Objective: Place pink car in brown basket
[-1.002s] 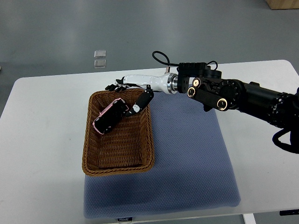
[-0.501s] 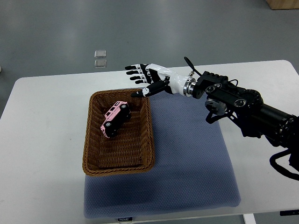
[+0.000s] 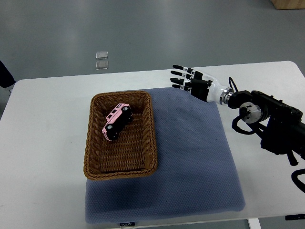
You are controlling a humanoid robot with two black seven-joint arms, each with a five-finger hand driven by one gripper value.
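The pink car lies tilted inside the brown wicker basket, in its far half, with nothing touching it. My right hand hovers over the far edge of the blue mat, well to the right of the basket, fingers spread and empty. Its black arm comes in from the right edge. The left arm is out of view.
A blue-grey mat covers the middle of the white table, and the basket sits on the mat's left edge. A dark object shows at the far left edge. Two small clear pieces lie on the floor beyond the table.
Earlier my right hand held the pink car over the basket. It let go, the car dropped into the basket, and the hand drew back to the right with fingers spread.
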